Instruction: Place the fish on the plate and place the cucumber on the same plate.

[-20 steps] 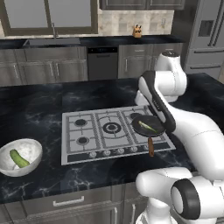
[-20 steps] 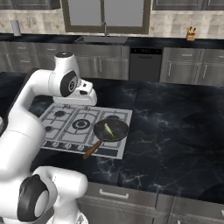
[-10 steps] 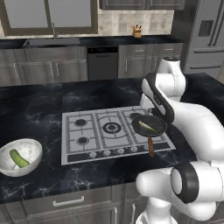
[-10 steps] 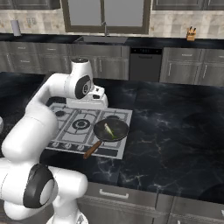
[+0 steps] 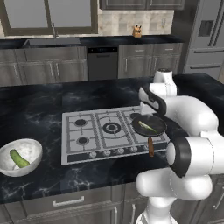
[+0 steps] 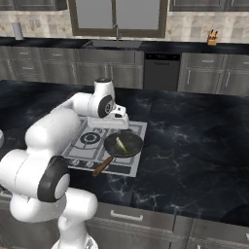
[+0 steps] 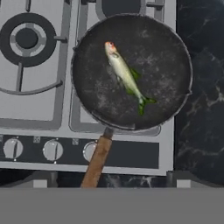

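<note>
The slim silvery fish lies diagonally in the black frying pan on the stove's front right burner; it also shows as the fish and the fish in the base views. My gripper hovers above the pan, open, with its fingertips wide apart and nothing between them. They straddle the pan's wooden handle from above. The stubby green cucumber rests in a white bowl at the counter's front left. The plate is out of view.
The steel stove sits on a dark marble island counter. Its knobs run along the front edge. Bare counter stretches to the right of the stove. Cabinets and a sink line the back wall.
The arm has moved its hand to a spot above the pan. The fish, pan and bowl have not moved.
</note>
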{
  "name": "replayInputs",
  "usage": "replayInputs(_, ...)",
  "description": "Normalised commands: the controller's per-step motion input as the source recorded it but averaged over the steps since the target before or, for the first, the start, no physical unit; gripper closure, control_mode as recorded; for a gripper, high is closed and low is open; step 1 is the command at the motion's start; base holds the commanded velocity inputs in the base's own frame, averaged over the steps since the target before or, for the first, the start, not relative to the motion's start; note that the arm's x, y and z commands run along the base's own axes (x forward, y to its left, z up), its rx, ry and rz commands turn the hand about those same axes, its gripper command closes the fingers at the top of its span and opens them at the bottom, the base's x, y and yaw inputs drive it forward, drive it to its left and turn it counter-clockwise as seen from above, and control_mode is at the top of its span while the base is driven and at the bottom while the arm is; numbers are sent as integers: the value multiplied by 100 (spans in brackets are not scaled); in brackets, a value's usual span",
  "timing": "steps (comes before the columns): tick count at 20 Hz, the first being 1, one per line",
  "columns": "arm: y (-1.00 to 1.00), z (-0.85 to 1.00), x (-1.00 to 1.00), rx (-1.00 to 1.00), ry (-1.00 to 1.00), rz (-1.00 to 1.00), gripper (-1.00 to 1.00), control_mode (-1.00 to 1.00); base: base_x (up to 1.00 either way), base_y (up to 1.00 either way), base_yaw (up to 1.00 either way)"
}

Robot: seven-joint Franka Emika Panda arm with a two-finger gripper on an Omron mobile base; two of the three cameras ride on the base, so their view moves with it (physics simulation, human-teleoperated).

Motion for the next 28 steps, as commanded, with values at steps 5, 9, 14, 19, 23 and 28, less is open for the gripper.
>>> replayInputs(5, -12, -53, 50, 0, 2, 0, -100, -100, 0, 0, 0)
replayInputs(9, 0, -29, 39, 0, 0, 8, -100, -100, 0, 0, 0)
replayInputs(14, 0, -40, 41, 0, 3, 6, -100, -100, 0, 0, 0)
replayInputs(19, 0, -42, 49, 0, 7, 4, -100, -100, 0, 0, 0)
replayInputs(23, -9, -43, 47, 0, 10, 2, -100, -100, 0, 0, 0)
replayInputs(28, -16, -38, 36, 0, 10, 0, -100, -100, 0, 0, 0)
